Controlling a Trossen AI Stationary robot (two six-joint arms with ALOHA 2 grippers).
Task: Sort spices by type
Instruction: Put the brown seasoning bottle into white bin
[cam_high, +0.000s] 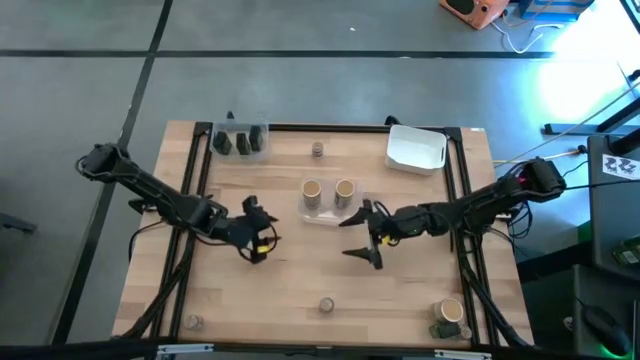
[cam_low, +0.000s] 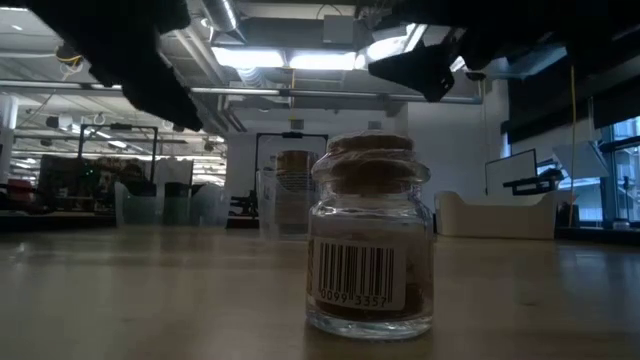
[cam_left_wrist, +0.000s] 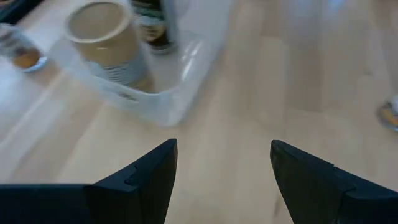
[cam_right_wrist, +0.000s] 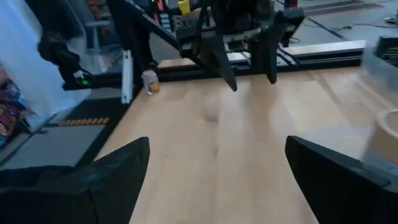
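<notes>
Bench: pale wood, dark-framed.
Left tool: part open, empty, mid-bench.
Right tool: wide, empty, beside clear tray.
Spices: two tan cylinders in tray; dark jars in far tub.

We see a pale, matt wooden table carrying a glossy clear glass jar with cork stopper, paper barcode label, beside a clear plastic tub.

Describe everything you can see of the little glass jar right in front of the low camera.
The small glass jar stands upright on the wooden table, close to the low camera. It has a clear, rounded body, a brownish stopper that looks like cork, a white barcode label on its front, and brown spice in the bottom. Nothing touches it but the table.
</notes>
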